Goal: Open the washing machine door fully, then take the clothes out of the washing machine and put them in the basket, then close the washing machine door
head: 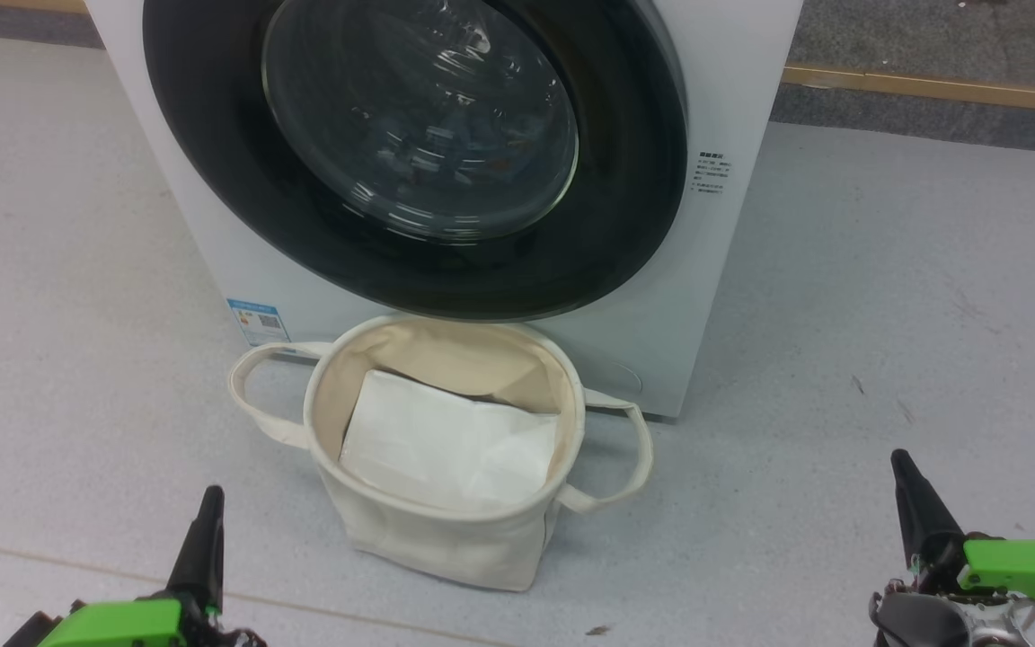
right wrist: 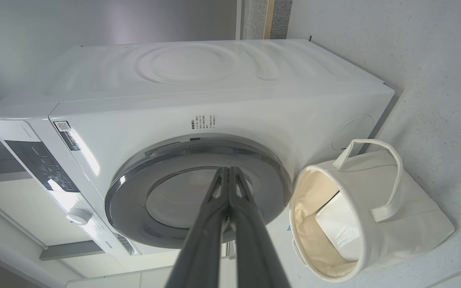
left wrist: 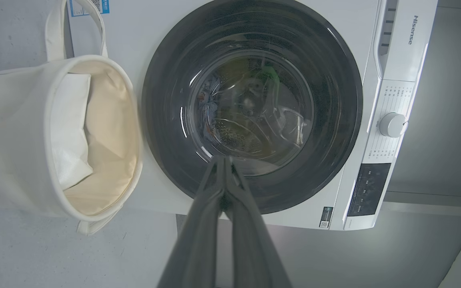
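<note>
Two grippers pinched empty, one door closed, nothing out yet

Nearest, the left gripper [head: 210, 503] and the right gripper [head: 904, 472] sit low and well apart, each with its jaws pressed together on nothing, short of the machine. Between them and further forward, the basket [head: 446, 548] stands on the floor just in front of the washing machine [head: 724, 296]. Its back rim is just under the lower edge of the door [head: 625, 225], which lies closed against the front. The clothes [left wrist: 208, 106] show dimly through the glass in the left wrist view, bluish with orange, inside the drum.

Opening the door looks not yet begun. The basket is soft and close. An arm reaching past could nudge or tip it, and clothes pulled out afterwards would then drop on the floor. The door's black rim is glossy, so a gripper hooking its edge may slip off. Which side the door hinges on is unclear, so a pull at the wrong edge would do nothing.

Count, near to far:
- two grippers
- one basket with two looped handles, and one folded white sheet [head: 446, 440] inside it
- one washing machine
- one door
- clothes, number impossible to tell through the glass
</note>
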Robot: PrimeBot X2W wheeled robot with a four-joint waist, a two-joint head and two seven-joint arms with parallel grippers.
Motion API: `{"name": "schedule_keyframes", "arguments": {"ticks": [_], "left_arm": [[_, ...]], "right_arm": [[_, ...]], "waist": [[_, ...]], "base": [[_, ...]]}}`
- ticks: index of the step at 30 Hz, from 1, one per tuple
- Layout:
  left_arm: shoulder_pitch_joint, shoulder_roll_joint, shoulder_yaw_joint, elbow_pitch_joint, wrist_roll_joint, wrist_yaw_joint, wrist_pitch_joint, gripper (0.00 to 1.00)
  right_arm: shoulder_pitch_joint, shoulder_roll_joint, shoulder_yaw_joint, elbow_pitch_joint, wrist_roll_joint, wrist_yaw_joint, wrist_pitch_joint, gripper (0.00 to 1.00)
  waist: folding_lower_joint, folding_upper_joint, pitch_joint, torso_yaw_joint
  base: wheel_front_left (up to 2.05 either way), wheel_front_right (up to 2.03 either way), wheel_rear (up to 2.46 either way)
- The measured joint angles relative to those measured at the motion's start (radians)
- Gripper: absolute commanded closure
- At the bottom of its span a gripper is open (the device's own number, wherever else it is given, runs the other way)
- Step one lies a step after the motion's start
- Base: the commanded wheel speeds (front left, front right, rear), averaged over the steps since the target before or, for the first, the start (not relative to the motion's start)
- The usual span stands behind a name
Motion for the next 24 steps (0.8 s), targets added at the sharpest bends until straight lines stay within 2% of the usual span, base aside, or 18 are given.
{"name": "schedule_keyframes", "arguments": {"ticks": [24], "left_arm": [[0.0,0.0,0.0,0.0,0.0,0.0,0.0,1.0]], "right_arm": [[0.0,0.0,0.0,0.0,0.0,0.0,0.0,1.0]], "waist": [[0.0,0.0,0.0,0.0]], "base": [[0.0,0.0,0.0]]}}
